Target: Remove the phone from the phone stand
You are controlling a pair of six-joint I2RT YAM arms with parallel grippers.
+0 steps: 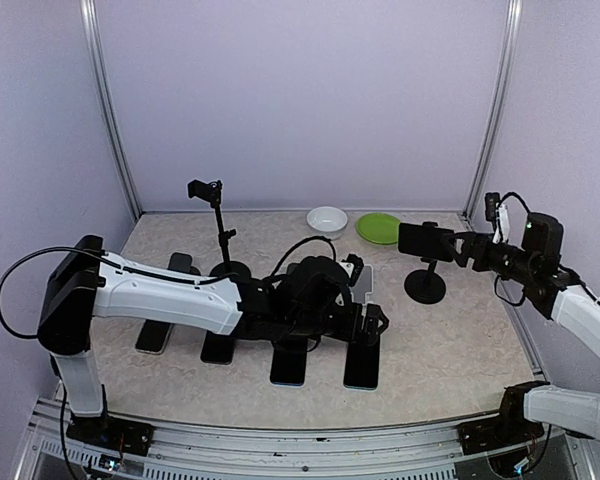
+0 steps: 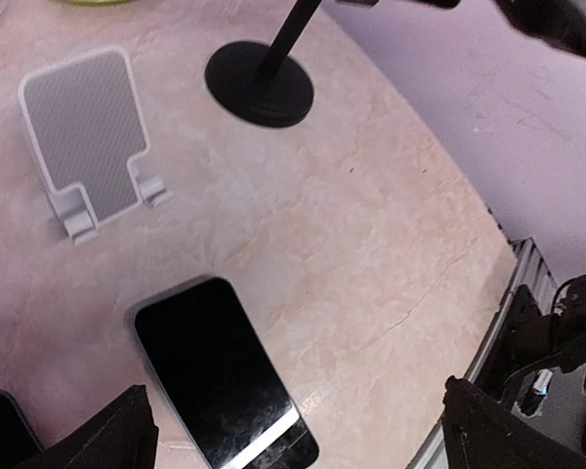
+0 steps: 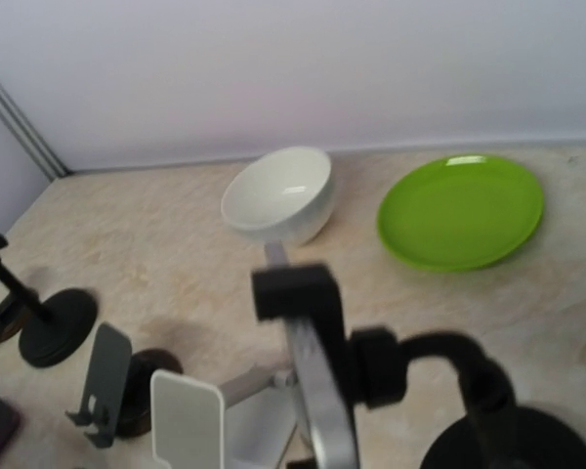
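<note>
Top external, phone [image 1: 420,241]: sat crosswise in the clamp of the phone stand [image 1: 425,287], at the right rear of the bench [image 1: 460,350]
Top external, right gripper [image 1: 462,247]: at the phone's right end; whether clamped or apart could not be told
Top external, left gripper [image 1: 373,320]: low over dark handsets [image 1: 325,362] lying flat on the bench
Left wrist, left gripper: fingers [image 2: 107,435] spread wide apart above a black handset [image 2: 220,376]; white easel stand [image 2: 93,137] beyond
Right wrist, phone [image 3: 319,391]: edge-on in the stand's clamp; white bowl [image 3: 278,195] and green plate [image 3: 461,210] behind
</note>
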